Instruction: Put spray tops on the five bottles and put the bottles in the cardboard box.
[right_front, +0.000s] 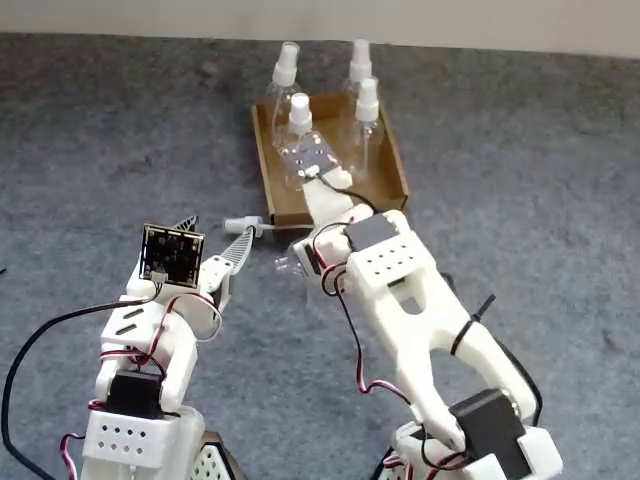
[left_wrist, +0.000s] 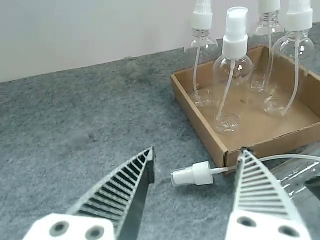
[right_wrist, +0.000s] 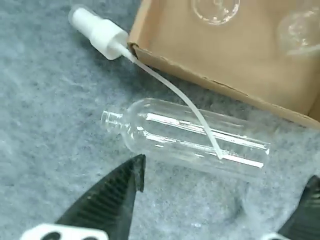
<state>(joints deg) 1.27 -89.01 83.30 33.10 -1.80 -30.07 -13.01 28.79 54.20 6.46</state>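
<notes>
The left gripper (left_wrist: 197, 152), jaws partly open, faces the loose spray top (left_wrist: 192, 175) lying beside the cardboard box (right_front: 268, 170), its tube across the uncapped bottle (right_wrist: 190, 137) under the wide-open right gripper (right_wrist: 226, 171); four capped bottles (left_wrist: 232, 75) stand inside the box.

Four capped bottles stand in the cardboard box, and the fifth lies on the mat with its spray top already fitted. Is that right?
No. The fifth bottle has a bare neck: its spray top lies loose on the mat beside the cardboard box, tube crossing the bottle. The right wrist view shows this; the rest holds.
</notes>
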